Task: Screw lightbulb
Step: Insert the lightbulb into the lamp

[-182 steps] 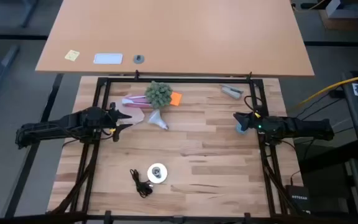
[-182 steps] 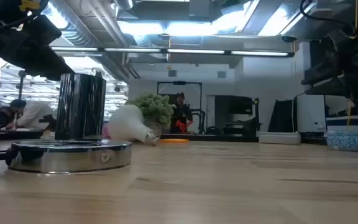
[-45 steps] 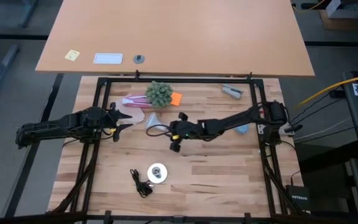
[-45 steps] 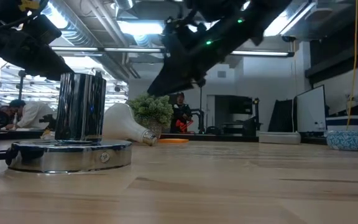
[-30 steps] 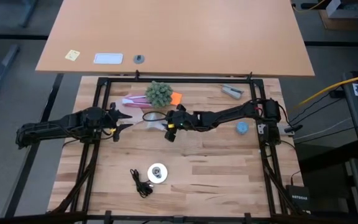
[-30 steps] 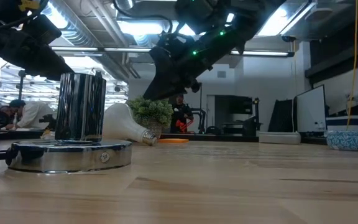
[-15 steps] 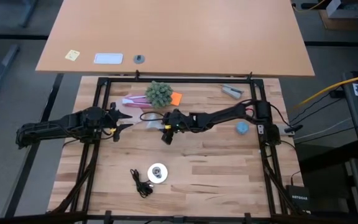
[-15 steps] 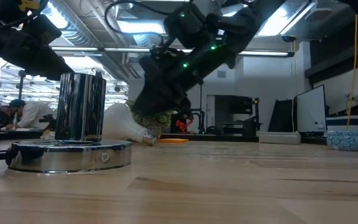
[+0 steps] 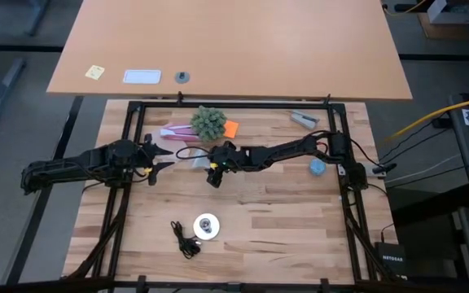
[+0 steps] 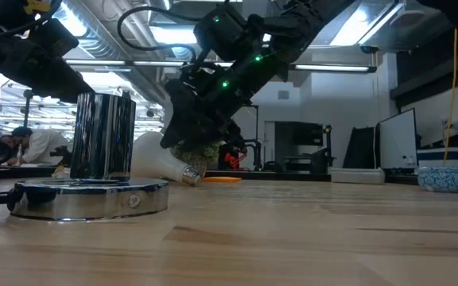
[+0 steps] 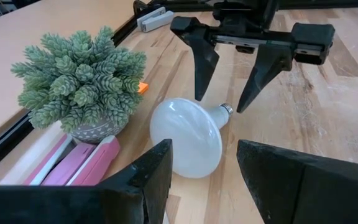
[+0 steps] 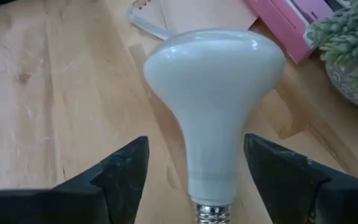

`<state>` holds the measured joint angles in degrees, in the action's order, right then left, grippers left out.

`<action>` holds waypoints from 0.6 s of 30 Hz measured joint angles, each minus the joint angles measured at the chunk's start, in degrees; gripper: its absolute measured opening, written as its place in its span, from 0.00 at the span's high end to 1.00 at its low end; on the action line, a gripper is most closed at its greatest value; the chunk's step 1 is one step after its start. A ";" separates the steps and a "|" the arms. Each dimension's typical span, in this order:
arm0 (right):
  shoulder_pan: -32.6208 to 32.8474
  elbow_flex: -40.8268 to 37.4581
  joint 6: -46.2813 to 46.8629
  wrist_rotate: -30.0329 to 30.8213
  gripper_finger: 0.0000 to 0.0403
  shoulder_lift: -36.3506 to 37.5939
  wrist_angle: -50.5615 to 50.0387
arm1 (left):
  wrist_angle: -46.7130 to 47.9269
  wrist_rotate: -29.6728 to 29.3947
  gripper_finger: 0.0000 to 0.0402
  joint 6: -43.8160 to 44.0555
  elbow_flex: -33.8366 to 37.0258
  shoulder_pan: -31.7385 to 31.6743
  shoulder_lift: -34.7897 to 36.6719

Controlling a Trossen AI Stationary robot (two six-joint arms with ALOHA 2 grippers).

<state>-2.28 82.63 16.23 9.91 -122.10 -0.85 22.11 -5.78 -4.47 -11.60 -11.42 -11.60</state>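
Observation:
The frosted white lightbulb (image 9: 201,157) lies on its side on the wooden table, dome toward the left arm and grey screw base (image 11: 226,109) toward the right arm. My right gripper (image 11: 219,104) is open. It slants down over the base end with one finger on each side of the neck, and it touches nothing; the right wrist view (image 12: 194,186) shows the same. My left gripper (image 9: 159,157) is open and empty just left of the bulb. The round socket disc (image 9: 206,226) with its black cord (image 9: 184,240) lies near the front edge.
A small potted plant (image 9: 208,122), pink items (image 9: 176,130) and an orange piece (image 9: 230,129) lie just behind the bulb. A blue object (image 9: 318,167) and a grey item (image 9: 304,120) are at the right. The black frame rails (image 9: 234,104) border the table.
My right gripper has moved toward the table's left edge and down to the lightbulb, staying open. Its fingers now stand on either side of the bulb's base end. The bulb has not moved.

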 joint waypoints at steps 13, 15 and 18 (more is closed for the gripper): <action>0.00 -0.07 -0.07 1.22 0.33 -4.62 2.17 | -0.02 0.00 0.58 0.00 -0.02 0.00 -0.02; -0.07 -0.07 -0.09 2.30 0.33 -5.04 2.99 | 0.01 0.00 0.58 0.00 -0.02 0.02 -0.02; -0.45 -0.04 -0.07 2.45 0.33 -5.30 3.61 | -0.01 0.00 0.58 0.00 -0.02 0.02 0.00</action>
<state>-2.74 82.59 16.16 12.36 -127.40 2.76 22.10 -5.78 -4.47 -11.62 -11.40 -11.60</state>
